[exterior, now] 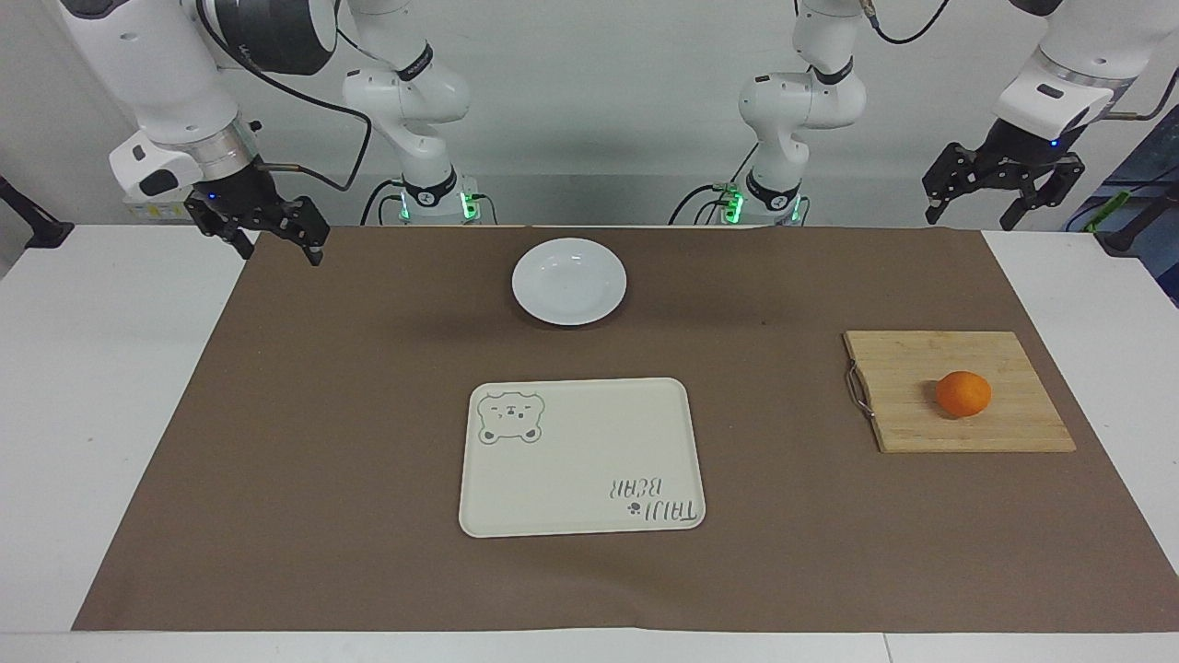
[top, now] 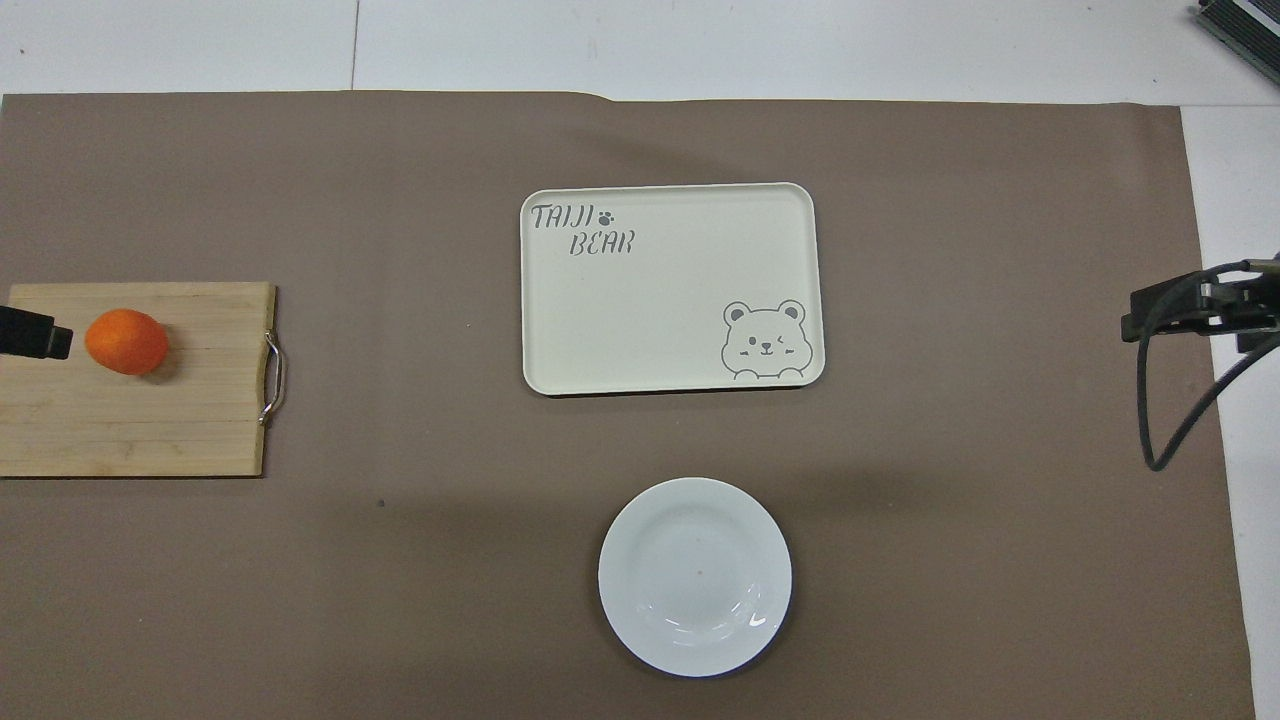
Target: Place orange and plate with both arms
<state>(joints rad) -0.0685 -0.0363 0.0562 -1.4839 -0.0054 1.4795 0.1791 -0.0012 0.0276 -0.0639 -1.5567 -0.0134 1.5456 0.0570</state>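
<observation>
Orange (exterior: 963,393) and plate (exterior: 569,281) are both seen untouched, well apart from each other on the brown mat (exterior: 368,442) that covers the table (exterior: 101,414). The orange is found on a wooden cutting board (exterior: 930,364) toward the left arm's end of the table; the plate is set near the robots' edge of the mat, at about the middle of the table's width. A cream tray with a bear drawing (exterior: 581,456) is laid farther from the robots than the plate, and nothing is carried on it.

The left gripper (exterior: 1001,189) is held in the air over the table's edge at the left arm's end, level with the board, with its jaws spread wide and nothing between them. The right gripper (exterior: 261,227) is held high over the corner of the mat at the right arm's end, its jaws likewise parted and empty.

No step of the placing is judged to be done yet; the reach toward the two things appears to be the step in hand. For the next move, the left gripper would have to be brought over the orange and lowered around it, while the plate's thin rim would have to be approached by the right gripper from the side. The tray is judged the likely place for both, though this is not shown.
</observation>
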